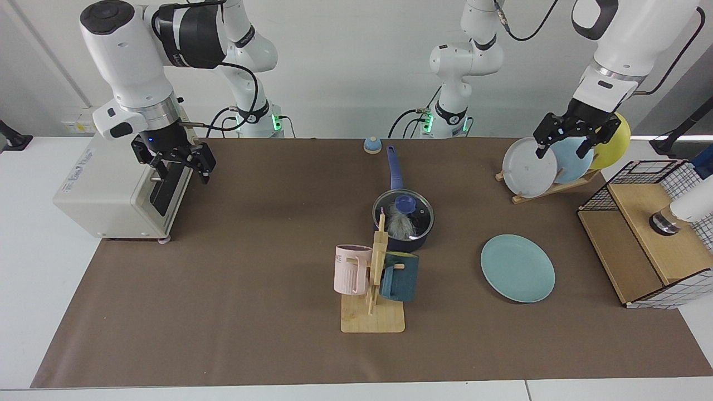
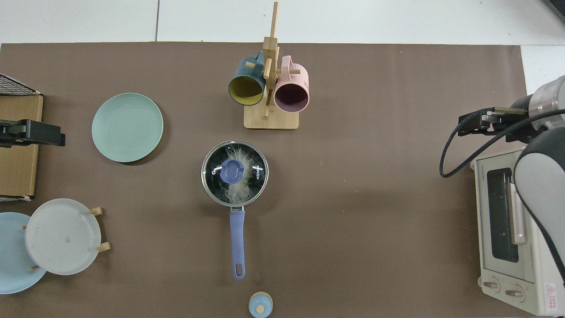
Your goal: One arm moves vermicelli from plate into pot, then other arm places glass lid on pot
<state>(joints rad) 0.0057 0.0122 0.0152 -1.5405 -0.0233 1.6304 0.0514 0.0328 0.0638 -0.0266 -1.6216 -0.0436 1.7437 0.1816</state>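
The dark navy pot (image 1: 409,240) stands mid-table, its blue handle (image 2: 237,238) pointing toward the arm bases. The glass lid (image 1: 419,218) with its blue knob (image 2: 231,171) rests on the pot. White vermicelli (image 1: 397,224) (image 2: 239,191) shows through the glass, inside the pot. To one side lies the teal plate (image 1: 518,268) (image 2: 127,127), bare. My left gripper (image 1: 562,143) (image 2: 27,134) hangs open and empty above the plate rack, far from the pot. My right gripper (image 1: 179,166) (image 2: 476,124) hangs open and empty beside the toaster oven.
A wooden mug stand (image 1: 372,314) with a pink and a dark teal mug stands just in front of the pot. A toaster oven (image 1: 106,189), a rack of plates (image 1: 528,167), a wire-and-wood box (image 1: 640,245) and a small blue knobbed piece (image 1: 372,145) line the edges.
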